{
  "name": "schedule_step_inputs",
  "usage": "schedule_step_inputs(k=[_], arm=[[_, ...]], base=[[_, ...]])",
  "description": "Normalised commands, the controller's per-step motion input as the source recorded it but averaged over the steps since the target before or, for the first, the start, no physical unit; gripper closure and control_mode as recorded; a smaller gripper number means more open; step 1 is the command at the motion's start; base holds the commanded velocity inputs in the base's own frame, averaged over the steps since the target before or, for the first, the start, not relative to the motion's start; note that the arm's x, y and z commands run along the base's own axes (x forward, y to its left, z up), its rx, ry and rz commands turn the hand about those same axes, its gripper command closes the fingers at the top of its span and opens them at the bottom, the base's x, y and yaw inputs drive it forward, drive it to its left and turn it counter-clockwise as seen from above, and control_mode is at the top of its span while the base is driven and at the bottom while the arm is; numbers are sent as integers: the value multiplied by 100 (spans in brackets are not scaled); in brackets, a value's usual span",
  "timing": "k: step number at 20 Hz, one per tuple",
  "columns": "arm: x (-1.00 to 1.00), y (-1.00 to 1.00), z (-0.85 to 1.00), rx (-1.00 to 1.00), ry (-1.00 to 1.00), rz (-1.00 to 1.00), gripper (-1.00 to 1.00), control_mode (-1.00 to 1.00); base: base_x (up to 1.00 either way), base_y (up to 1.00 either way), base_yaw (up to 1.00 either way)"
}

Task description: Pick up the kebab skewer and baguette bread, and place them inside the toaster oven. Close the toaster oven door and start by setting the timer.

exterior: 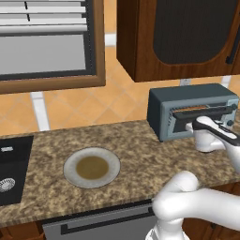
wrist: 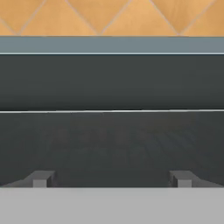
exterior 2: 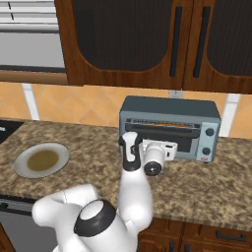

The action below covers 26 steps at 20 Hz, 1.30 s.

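The gripper (wrist: 112,179) pointed at the toaster oven door (wrist: 112,140), fingers (wrist: 41,178) spread wide and holding nothing. The grey-blue toaster oven (exterior 2: 170,129) showed an orange-brown strip inside.

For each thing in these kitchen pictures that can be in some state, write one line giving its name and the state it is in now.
toaster oven door: partly open, a gap at the top showing orange-brown food inside.
toaster oven: upright on the counter, against the wall.
gripper: open, holding nothing, close in front of the door.
plate: flat on the counter, no food on it.
upper cabinet doors: shut.
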Motion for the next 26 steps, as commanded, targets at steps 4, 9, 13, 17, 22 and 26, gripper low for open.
schedule_step_inputs(k=[4,9,13,17,22,26], arm=[[36,0,0,0,0,0,-100,-100],[33,0,0,0,0,0,-100,-100],[1,0,1,0,2,0,-100,-100],[-5,-38,0,0,0,0,-100,-100],[-21,-91,0,4,0,0,-100,-100],[-35,-88,0,5,0,0,-100,-100]], base=[[0,0,0],[0,0,0],[0,0,0],[0,0,0],[0,0,0],[0,0,0]])
